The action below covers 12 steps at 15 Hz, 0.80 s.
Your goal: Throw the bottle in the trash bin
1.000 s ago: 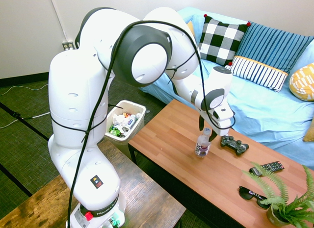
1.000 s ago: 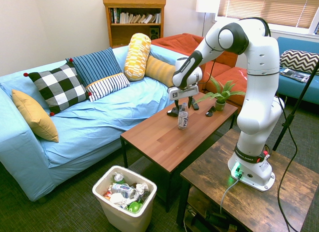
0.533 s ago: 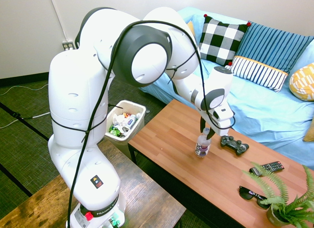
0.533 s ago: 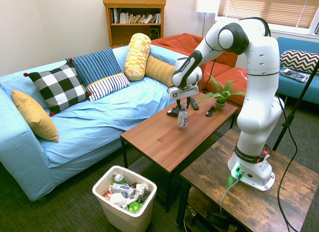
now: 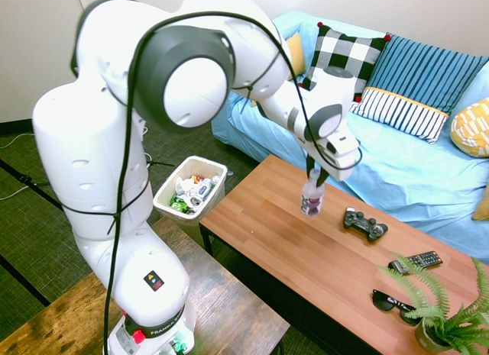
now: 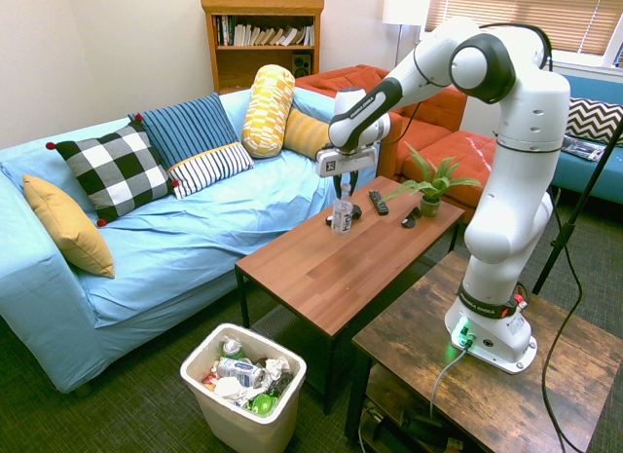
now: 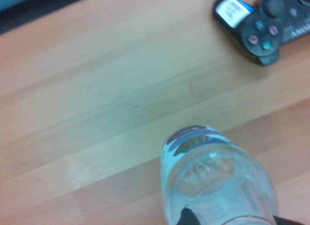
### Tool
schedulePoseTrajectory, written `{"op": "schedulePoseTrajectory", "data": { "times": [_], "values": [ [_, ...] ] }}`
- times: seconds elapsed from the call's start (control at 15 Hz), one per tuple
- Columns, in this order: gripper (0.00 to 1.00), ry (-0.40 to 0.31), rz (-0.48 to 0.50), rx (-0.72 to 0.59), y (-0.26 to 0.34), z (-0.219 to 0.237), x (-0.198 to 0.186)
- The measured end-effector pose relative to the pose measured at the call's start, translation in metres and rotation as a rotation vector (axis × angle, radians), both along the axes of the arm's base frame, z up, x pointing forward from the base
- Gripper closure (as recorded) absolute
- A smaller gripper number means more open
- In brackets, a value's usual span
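The bottle (image 5: 311, 198) is a small clear one with a dark label band, and it hangs upright just above the wooden coffee table (image 5: 267, 240). My gripper (image 5: 314, 175) is shut on its neck from above. In the second exterior view the gripper (image 6: 343, 192) and the bottle (image 6: 342, 215) are over the table's far end, near the sofa. The wrist view looks down the bottle (image 7: 213, 179) onto the wood. The trash bin (image 5: 165, 196) stands on the floor off the table's end, holding cans and wrappers; its rim (image 6: 199, 354) is well away from the bottle.
On the table lie a black game controller (image 5: 365, 224), a remote (image 5: 415, 261), sunglasses (image 5: 393, 301) and a potted fern (image 5: 445, 313). A blue sofa (image 6: 175, 248) with cushions runs along the table's far side. A darker wooden table (image 6: 487, 375) bears the arm.
The gripper closed on the bottle's neck, then lifted it off the table and carried it a short way toward the sofa side. The arm's upper links have swung along.
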<state>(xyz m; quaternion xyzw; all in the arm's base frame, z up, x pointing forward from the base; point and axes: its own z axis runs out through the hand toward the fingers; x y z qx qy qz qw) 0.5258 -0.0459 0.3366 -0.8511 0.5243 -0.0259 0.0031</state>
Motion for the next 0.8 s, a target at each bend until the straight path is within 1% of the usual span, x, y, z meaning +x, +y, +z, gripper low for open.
{"op": "schedulePoseTrajectory", "data": {
  "times": [0.13,0.2,0.33,0.53,0.8],
  "values": [
    [1.0,-0.066,0.039,0.01,0.063,0.043,-0.005],
    [1.0,-0.093,0.053,0.013,0.099,0.056,-0.011],
    [1.0,-0.122,0.086,0.007,0.173,0.068,-0.025],
    [1.0,-0.128,0.151,-0.033,0.277,0.053,-0.058],
    [1.0,-0.136,0.242,-0.092,0.401,0.006,-0.111]
  ]
}}
